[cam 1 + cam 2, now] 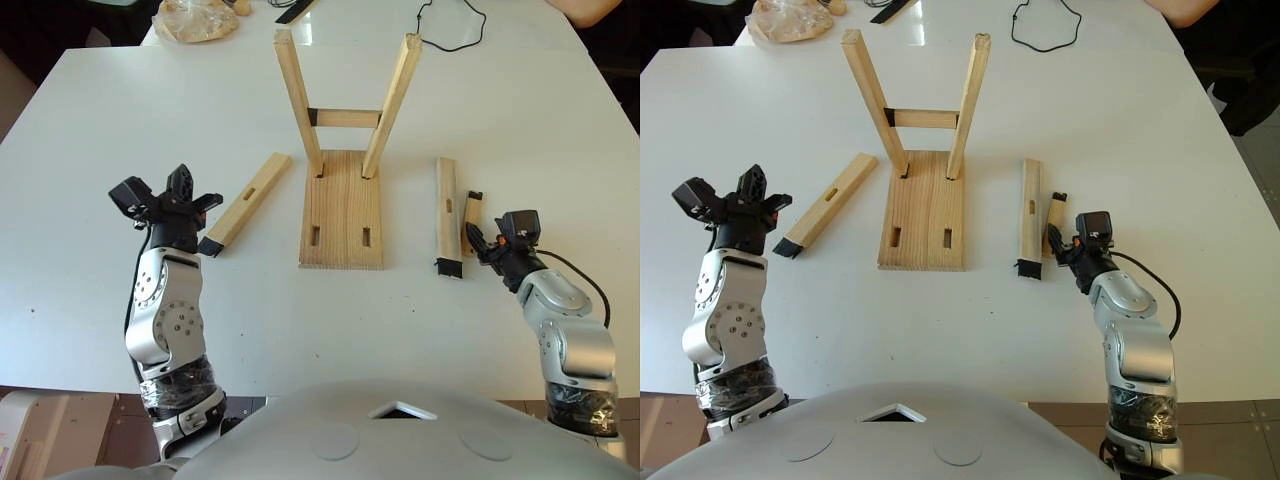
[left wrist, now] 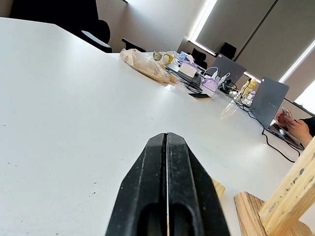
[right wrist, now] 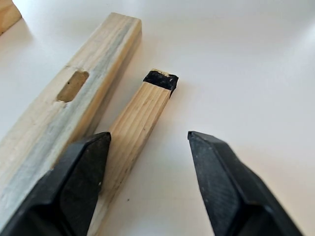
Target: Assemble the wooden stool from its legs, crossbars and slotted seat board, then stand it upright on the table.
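Note:
The slotted seat board (image 1: 340, 210) lies flat mid-table. Two legs (image 1: 298, 100) (image 1: 392, 105) stand in its far slots, joined by a crossbar (image 1: 346, 118). One loose leg (image 1: 247, 203) lies left of the board, another (image 1: 447, 215) to its right. A short black-tipped crossbar (image 1: 471, 222) lies beside the right leg. My right gripper (image 3: 147, 142) is open low over the crossbar's (image 3: 142, 113) near end, which lies between the fingers and close to one of them. My left gripper (image 1: 203, 200) is shut and empty, raised just left of the left loose leg's near end.
A plastic bag (image 1: 195, 20) and a black cable (image 1: 450, 30) lie at the table's far edge. A person's hand (image 1: 590, 10) rests at the far right corner. Bare table lies in front of the board.

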Controlling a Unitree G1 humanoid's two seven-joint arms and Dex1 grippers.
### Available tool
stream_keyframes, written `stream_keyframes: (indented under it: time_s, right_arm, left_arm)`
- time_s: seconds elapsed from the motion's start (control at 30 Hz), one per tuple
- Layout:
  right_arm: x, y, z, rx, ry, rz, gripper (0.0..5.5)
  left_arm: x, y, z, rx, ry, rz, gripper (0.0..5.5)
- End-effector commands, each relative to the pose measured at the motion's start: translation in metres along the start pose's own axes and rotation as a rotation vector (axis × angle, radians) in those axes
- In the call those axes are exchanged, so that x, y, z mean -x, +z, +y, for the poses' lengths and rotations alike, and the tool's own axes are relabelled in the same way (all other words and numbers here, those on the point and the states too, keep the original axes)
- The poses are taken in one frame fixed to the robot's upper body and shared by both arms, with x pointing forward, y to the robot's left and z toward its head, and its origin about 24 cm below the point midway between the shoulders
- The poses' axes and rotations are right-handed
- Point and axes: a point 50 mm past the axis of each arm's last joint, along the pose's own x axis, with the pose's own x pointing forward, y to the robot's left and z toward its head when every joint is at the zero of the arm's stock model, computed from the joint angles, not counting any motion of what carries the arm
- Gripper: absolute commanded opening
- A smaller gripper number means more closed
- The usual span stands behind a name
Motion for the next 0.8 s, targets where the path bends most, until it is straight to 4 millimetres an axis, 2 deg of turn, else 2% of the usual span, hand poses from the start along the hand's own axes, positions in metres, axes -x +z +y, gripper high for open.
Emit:
stream_keyframes:
  time_s: [0.03,0.2,0.33,0.5,0.63,0.8]
  right_arm:
    - [0.002,0.002,0.002,-0.010,0.011,0.010,2.90]
    - [0.003,-0.009,-0.001,0.055,0.041,0.082,2.90]
    - [0.005,-0.011,-0.011,0.113,0.071,0.104,2.90]
    - [0.007,-0.006,-0.019,0.161,0.114,0.098,2.90]
    - [0.008,0.006,-0.022,0.146,0.140,0.048,2.90]
    - [0.011,0.010,-0.012,0.072,0.148,0.028,2.90]
  left_arm:
    - [0.002,0.000,0.000,-0.014,-0.007,0.013,0.00]
    - [0.002,-0.002,-0.001,-0.012,-0.009,0.023,0.00]
    - [0.003,-0.003,0.001,-0.012,0.003,0.023,0.00]
    - [0.007,-0.007,0.003,-0.009,0.021,0.027,0.00]
    - [0.008,-0.009,0.003,-0.005,0.029,0.026,0.00]
    - [0.009,-0.009,0.004,-0.002,0.034,0.024,0.00]
